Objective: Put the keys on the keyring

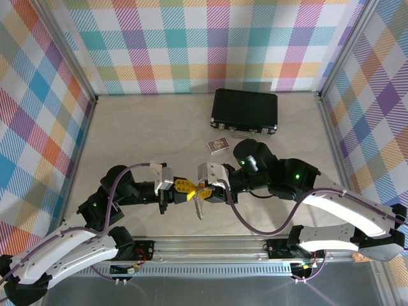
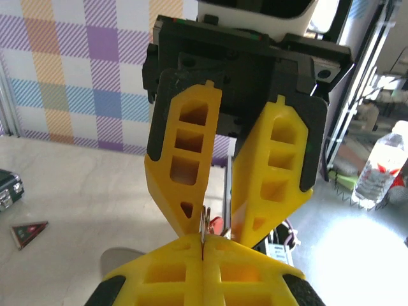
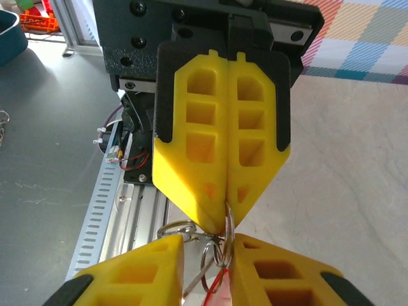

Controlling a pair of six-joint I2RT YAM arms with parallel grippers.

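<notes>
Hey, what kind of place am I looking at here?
Probably a robot test cell: multicoloured plaid walls box in a beige tabletop, with two white-and-black arms bolted to a metal rail.

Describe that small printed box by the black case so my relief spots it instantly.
At the far end of the pale table lies a black rectangular case. Just in front of its near-left corner sits the small flat printed card box. It is far smaller than the case and pale-edged with a dark picture on top.
</notes>
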